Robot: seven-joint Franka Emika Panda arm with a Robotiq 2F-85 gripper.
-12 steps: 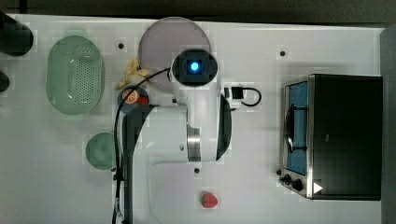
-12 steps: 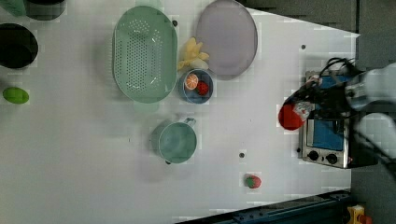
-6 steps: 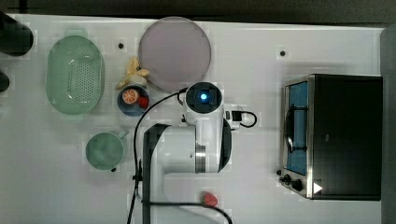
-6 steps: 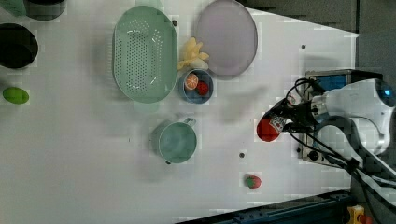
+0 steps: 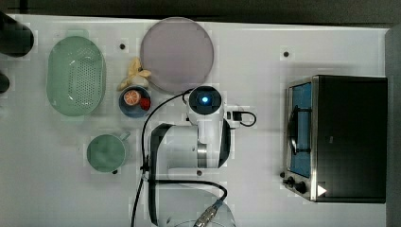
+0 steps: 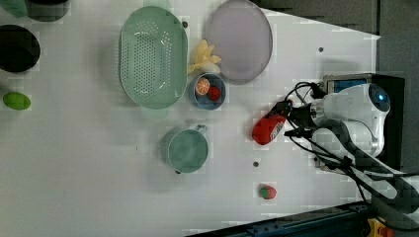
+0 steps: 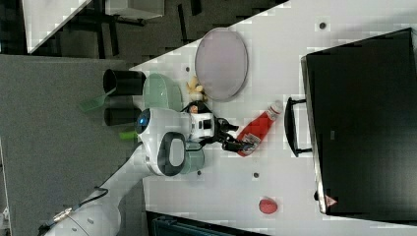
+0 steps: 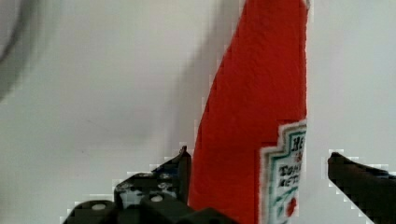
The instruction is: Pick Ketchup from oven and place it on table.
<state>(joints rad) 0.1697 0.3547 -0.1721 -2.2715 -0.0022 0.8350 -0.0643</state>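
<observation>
Ketchup out of oven, lying on table beside lilac plate. Gripper has released it. Move open gripper away.

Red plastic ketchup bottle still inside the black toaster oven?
No: in the right view the red plastic ketchup bottle is outside the black toaster oven, on the white tabletop, at the gripper.
</observation>
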